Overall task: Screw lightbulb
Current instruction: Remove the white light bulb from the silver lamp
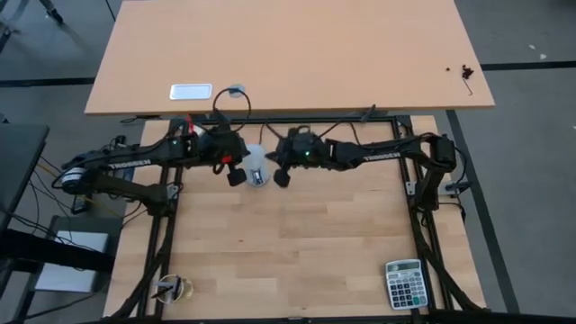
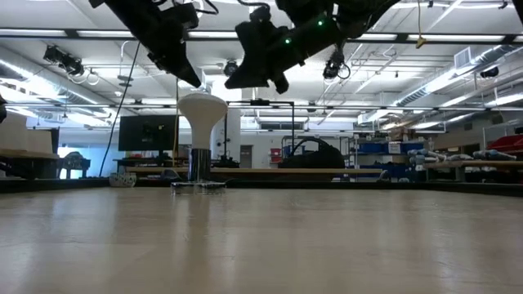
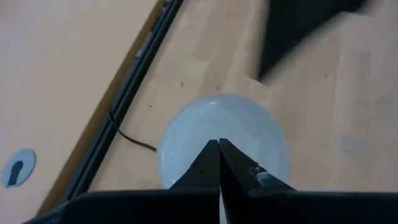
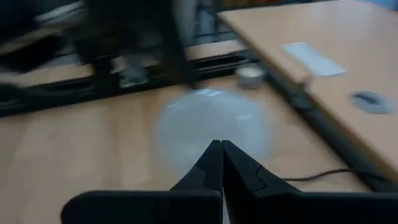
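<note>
Calculator (image 1: 404,283) parked at the near right corner of the table, well away from everything. Further back, lightbulb (image 2: 202,110) stood upright mid-table, wide face up, base in a dark socket (image 2: 199,163). Left gripper (image 1: 236,176) and right gripper (image 1: 282,178) hung just above either side of it, both pinched closed on nothing.

On the counter (image 1: 297,261) the lightbulb (image 1: 256,165) stands between the two arms, near the far edge. The left end effector (image 1: 236,177) is just beside it on one side, the right end effector (image 1: 282,178) on the other. A calculator (image 1: 404,283) lies at the near right corner.
</note>
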Controlling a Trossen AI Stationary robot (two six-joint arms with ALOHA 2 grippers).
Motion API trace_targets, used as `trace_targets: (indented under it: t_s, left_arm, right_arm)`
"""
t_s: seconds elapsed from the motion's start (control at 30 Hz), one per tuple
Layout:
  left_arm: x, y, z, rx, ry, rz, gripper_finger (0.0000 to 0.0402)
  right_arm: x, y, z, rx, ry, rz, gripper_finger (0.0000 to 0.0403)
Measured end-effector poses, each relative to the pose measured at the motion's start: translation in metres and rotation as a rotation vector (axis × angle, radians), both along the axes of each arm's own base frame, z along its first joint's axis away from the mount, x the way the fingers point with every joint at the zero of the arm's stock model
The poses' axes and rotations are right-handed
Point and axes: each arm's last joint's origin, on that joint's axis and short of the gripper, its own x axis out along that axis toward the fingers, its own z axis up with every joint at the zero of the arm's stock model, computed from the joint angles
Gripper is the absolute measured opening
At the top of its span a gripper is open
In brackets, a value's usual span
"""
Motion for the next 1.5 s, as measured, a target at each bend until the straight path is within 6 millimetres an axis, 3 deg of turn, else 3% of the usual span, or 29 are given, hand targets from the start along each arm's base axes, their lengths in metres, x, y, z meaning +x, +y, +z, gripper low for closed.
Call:
trace_targets:
  t_s: [0.17,0.57,1.1,1.5]
  left_arm:
    - [-0.001,0.008,0.000,0.015,0.007,0.021,0.0000]
    - [-0.001,0.016,-0.009,-0.024,0.063,0.033,0.0000]
    - [0.001,0.016,-0.008,-0.020,0.058,-0.008,0.0000]
    - [0.002,0.015,-0.007,-0.035,0.047,-0.028,0.0000]
  right_arm:
    - [0.009,0.013,-0.015,0.000,0.026,0.046,0.0009]
    - [0.007,0.001,-0.016,0.023,0.030,0.024,0.0009]
    - [0.010,0.014,-0.014,0.043,0.005,0.090,0.0009]
    - [0.009,0.013,-0.014,0.041,0.007,0.078,0.0009]
